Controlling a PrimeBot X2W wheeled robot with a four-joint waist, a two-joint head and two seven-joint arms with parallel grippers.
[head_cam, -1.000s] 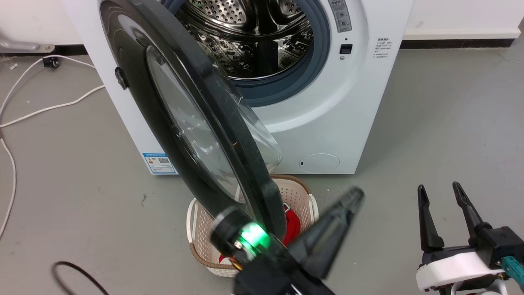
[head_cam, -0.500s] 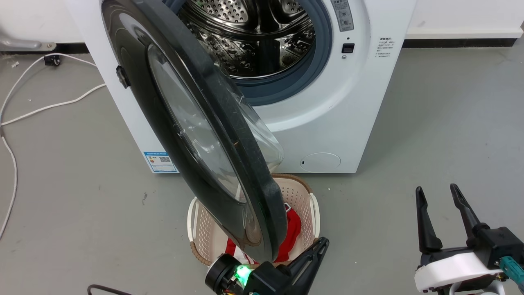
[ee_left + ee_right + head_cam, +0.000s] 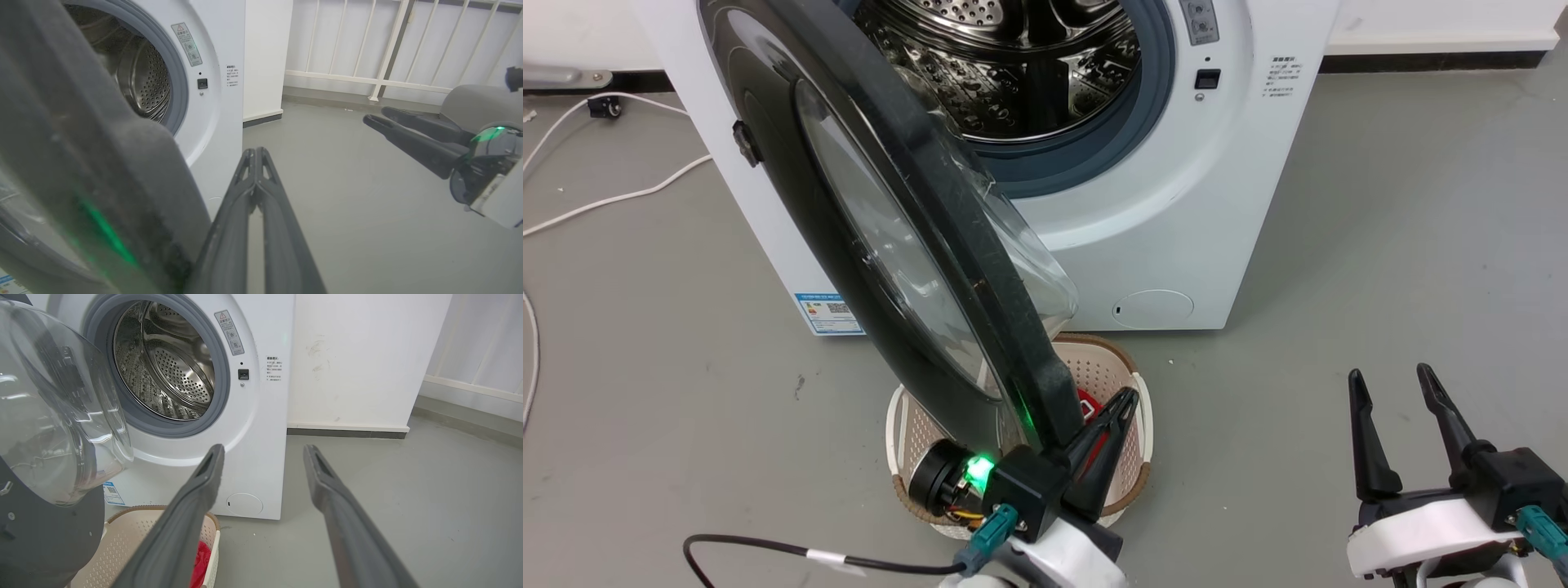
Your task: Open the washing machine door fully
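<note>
My left claw [image 3: 1125,398] is down at the washing machine door [image 3: 874,245]; half a second ago it hung higher and clear of the door's bottom rim, and now its fingers sit pressed together, holding nothing, tucked right against that rim on the bowl side; in the left wrist view the rim [image 3: 81,143] crowds in just beside my shut fingertips, though whether they actually touch I can't tell. The door itself looks no wider than a second ago; the slight slide of the whole scene is my head moving. It stands swung well out from the washing machine [image 3: 1176,204], hinged on my left, so I judge it about halfway; a sideways shove from here should carry it the rest.

My right claw [image 3: 1388,374] idles well off to the door's inner side, fingers spread, gripping nothing.

Textures, quickly; the door is a big glossy black disc, dusty and scuffed along its thick edge, with a bulging clear bowl [image 3: 53,416] throwing reflections; behind the door, a perforated steel drum [image 3: 1013,73] ringed by a matte grey-blue gasket [image 3: 1094,163]; under the door's lower rim, a cream plastic laundry basket [image 3: 913,425] with punched holes and red cloth [image 3: 200,555] inside; all on smooth grey floor [image 3: 1380,245].
</note>
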